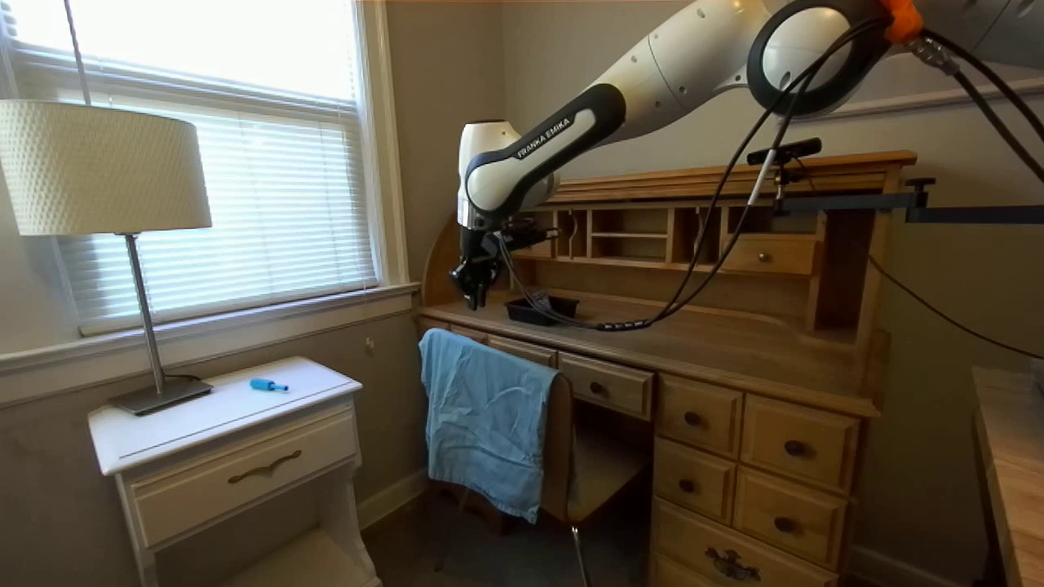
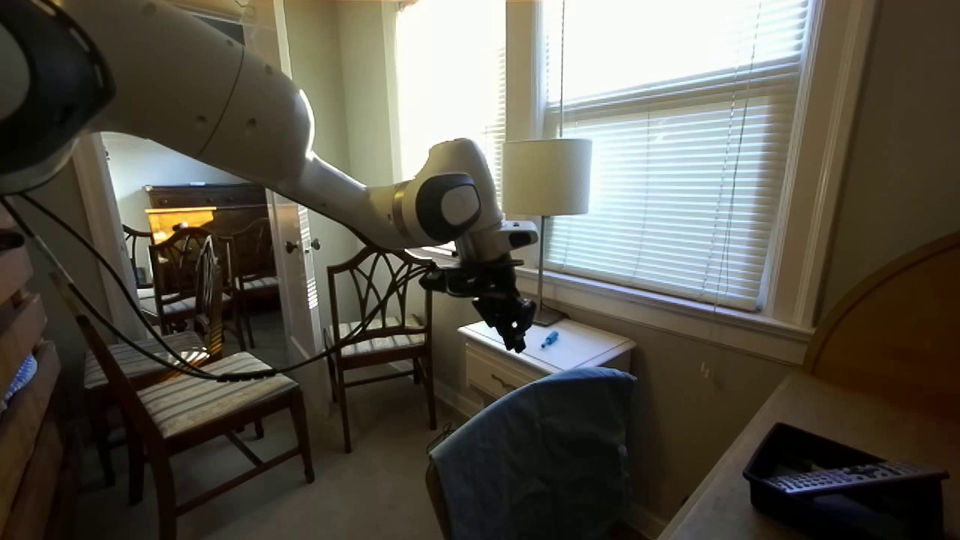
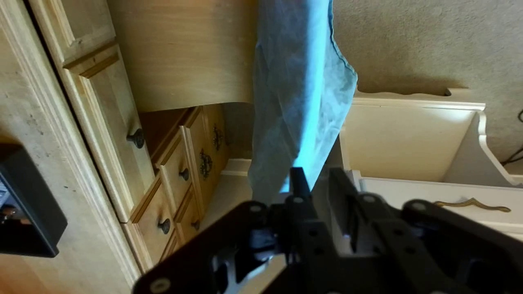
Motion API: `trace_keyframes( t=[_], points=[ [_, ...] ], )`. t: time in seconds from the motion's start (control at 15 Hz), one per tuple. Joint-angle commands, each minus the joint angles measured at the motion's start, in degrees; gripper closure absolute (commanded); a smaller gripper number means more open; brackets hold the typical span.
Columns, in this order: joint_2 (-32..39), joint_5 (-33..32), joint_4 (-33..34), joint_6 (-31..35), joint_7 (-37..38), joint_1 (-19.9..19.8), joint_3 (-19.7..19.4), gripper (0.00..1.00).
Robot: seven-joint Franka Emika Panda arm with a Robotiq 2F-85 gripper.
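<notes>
Two black fingers (image 3: 300, 185) stand slightly apart, near the light-blue cloth (image 1: 485, 416) draped over a brown wooden chair (image 1: 559, 452). Left of them, in an exterior view, stands a white wooden nightstand (image 1: 208, 494).

A room in a home, in an exterior view, striped chairs (image 2: 225, 397) lower left, lamp (image 2: 546, 178) near middle, window blinds (image 2: 667, 195) upper right, wooden desk (image 2: 817, 405) lower right
</notes>
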Motion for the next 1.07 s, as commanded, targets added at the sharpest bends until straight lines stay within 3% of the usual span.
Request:
trace_keyframes(
  t=[0.0,0.4,0.47,1.0],
  points=[
    [0.5,0.2,-0.5,-1.3,-0.8,-0.3,0.4,0.46],
    [3.1,0.6,0.6,-4.3,-1.5,-0.6,1.1,0.04],
    [3.5,0.6,0.7,-4.9,-1.5,-0.6,1.2,0.01],
    [6.8,0.7,2.4,-8.0,-1.7,-1.2,2.1,0.00]
  ],
)
